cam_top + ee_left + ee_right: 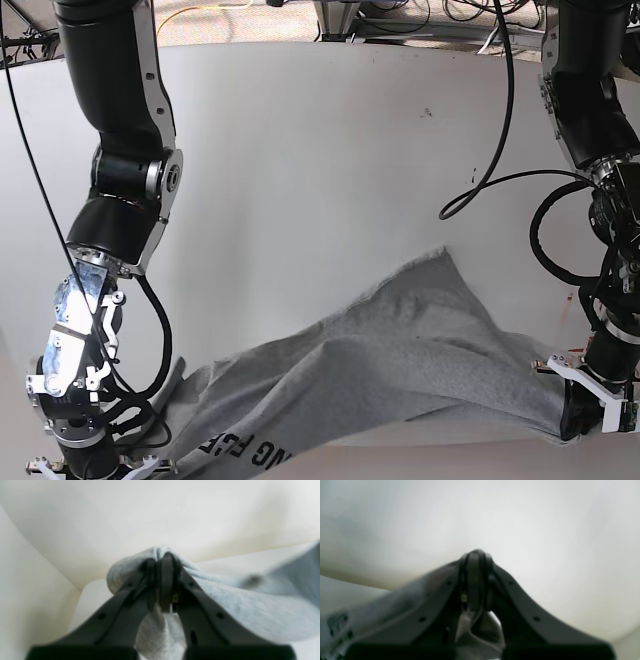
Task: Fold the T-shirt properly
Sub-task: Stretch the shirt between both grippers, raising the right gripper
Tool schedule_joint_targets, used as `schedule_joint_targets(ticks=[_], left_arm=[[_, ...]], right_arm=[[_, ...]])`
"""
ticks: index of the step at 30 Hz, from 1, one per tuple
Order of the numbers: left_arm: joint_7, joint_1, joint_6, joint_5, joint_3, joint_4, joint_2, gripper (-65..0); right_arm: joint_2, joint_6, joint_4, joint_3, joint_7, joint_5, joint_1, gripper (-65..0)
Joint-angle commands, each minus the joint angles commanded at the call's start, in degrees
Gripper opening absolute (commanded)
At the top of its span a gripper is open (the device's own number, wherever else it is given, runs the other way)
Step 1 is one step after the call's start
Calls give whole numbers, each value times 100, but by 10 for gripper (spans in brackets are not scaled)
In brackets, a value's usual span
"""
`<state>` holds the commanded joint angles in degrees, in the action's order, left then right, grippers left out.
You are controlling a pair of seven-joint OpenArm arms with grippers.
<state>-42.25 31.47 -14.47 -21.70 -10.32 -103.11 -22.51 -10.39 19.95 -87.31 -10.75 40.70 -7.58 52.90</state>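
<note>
The heather-grey T-shirt (400, 370) hangs stretched between my two grippers over the front of the white table (330, 180). Its black lettering (245, 455) shows near the lower left. One corner peaks up at mid-right. In the left wrist view, my left gripper (161, 560) is shut on a bunched fold of the T-shirt (250, 605). It sits at the lower left of the base view (570, 425). In the right wrist view, my right gripper (476, 555) is shut on the T-shirt (390, 605). Its wrist (75, 400) is at the lower right of the base view.
A black cable (490, 190) loops over the table beside the right arm. More cables and stand legs (470, 20) lie beyond the table's far edge. The left arm's large black links (120, 130) rise over the table's left side.
</note>
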Motion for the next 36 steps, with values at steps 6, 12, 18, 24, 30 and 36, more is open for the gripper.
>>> schedule_joint_targets(ticks=[6,12,18,24,30,36], left_arm=[[70,-43,-47,-67,-88,-133,-139,-650],[-4,-268,-274,-58,-169,-216,-132,-650],[-312,-535,-464,-45,-201,-404,-97,-643],[-331,-658,-331,-89,-173,-489,-132,-645],[-351,-933,-288,-172,-290,-464,-180,-647],[-411,-1774,-216,-446,-621,-476,-279,-649]], right_arm=[[-1,12,-5,-185,101,-1,6,-641],[26,73,-251,-125,101,-2,-211,-640],[74,74,-557,-107,317,-21,-689,-639],[165,29,-706,-194,718,-27,-1274,-643],[208,26,-839,-207,929,-37,-1703,-642],[272,24,-1252,-268,1035,-82,-2451,-640]])
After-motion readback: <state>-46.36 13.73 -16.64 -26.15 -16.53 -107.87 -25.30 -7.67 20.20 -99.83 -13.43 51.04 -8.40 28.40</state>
